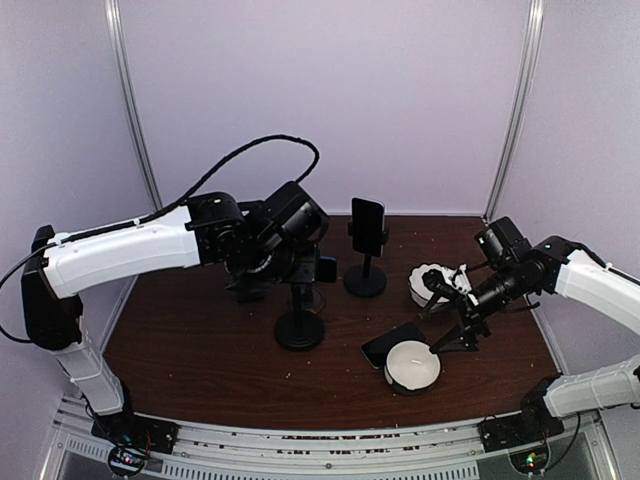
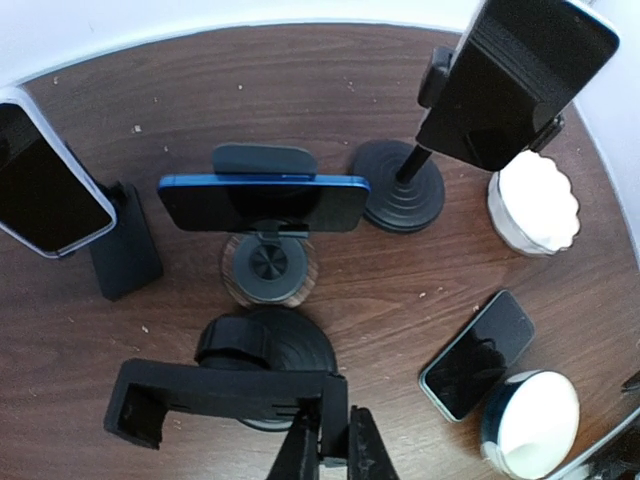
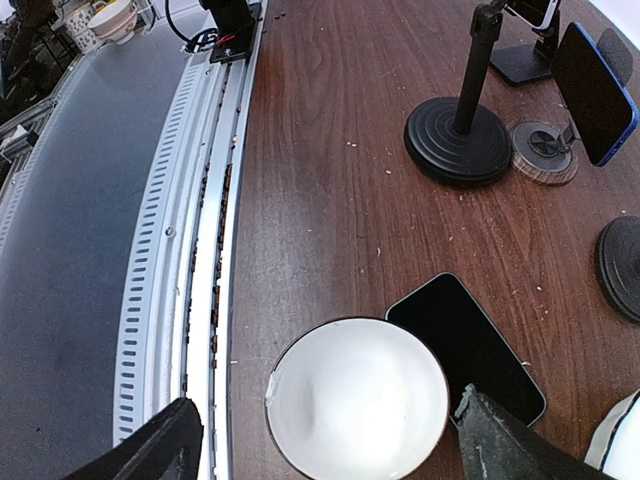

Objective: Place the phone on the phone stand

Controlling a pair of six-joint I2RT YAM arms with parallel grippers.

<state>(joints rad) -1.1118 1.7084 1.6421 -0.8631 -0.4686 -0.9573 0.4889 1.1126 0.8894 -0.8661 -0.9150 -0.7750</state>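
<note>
A dark phone [image 1: 392, 343] lies flat on the brown table [image 1: 200, 340], against a white bowl [image 1: 412, 366]. It also shows in the right wrist view [image 3: 470, 340] and the left wrist view [image 2: 478, 353]. An empty black phone stand [image 1: 299, 328] stands at mid-table. My left gripper [image 2: 335, 450] is shut on the right end of the stand's black cradle [image 2: 220, 395]. My right gripper [image 3: 325, 450] is wide open well above the white bowl [image 3: 355, 400], one fingertip [image 3: 500, 445] over the phone's near end.
Three other stands hold phones: a tall one [image 2: 530, 70] at the back, a blue phone [image 2: 263, 203] on a wood-ringed base, and one at the left [image 2: 45, 180]. A scalloped white bowl [image 1: 435, 283] sits at the right. The table's metal front rail [image 3: 200, 250] is close by.
</note>
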